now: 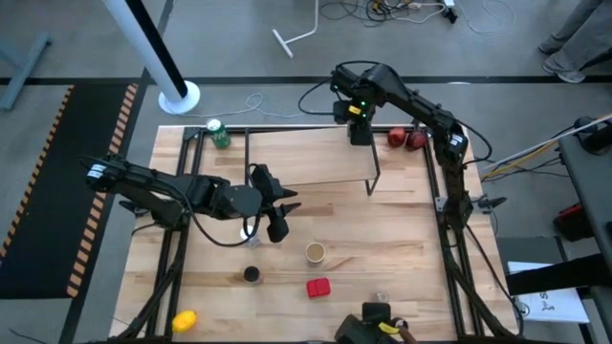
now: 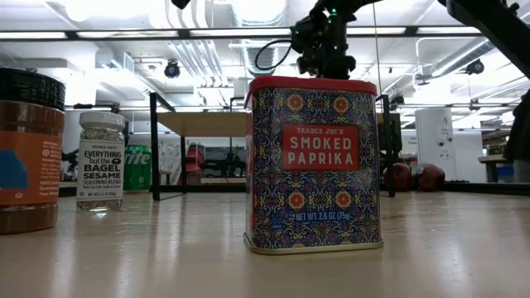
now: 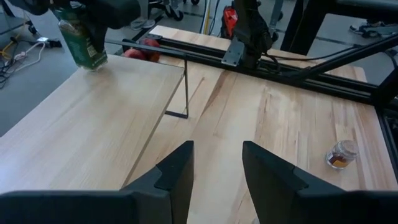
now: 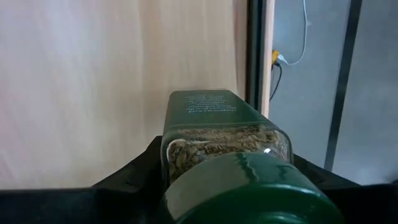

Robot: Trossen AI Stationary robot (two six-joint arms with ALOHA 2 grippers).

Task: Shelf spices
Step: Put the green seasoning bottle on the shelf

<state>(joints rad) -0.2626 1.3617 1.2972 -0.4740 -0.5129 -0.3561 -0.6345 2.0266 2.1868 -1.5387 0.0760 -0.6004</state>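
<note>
A pale wooden table (image 1: 382,239) stood in a workshop with strip lights overhead, black rails along its sides. At its far edge sat the shelf (image 1: 306,158), a low rack with a flat pale top on thin black legs.

The right gripper (image 1: 360,129) was over the shelf's far right end, its fingers clamped on the green-capped jar (image 4: 227,146). That jar was square-sided glass filled with dried seeds; it looked rigid, smooth and light, so I judged a grip across the flat sides, just below the cap, the safest hold. In the left wrist view its base was at, or nearly at, the shelf top.

The left gripper (image 3: 216,171) hung over the middle of the table with its fingers apart and nothing between them. The white-capped jar (image 1: 249,229) was just beneath it.

Nearer the front edge waited the tan round-lidded tub (image 1: 315,252), the dark-capped brown jar (image 1: 251,274), the red square tin (image 1: 317,287) labelled smoked paprika, and the small clear grey-capped jar (image 3: 341,154). The tin looked stiff and slippery, best taken by its flat sides.
</note>
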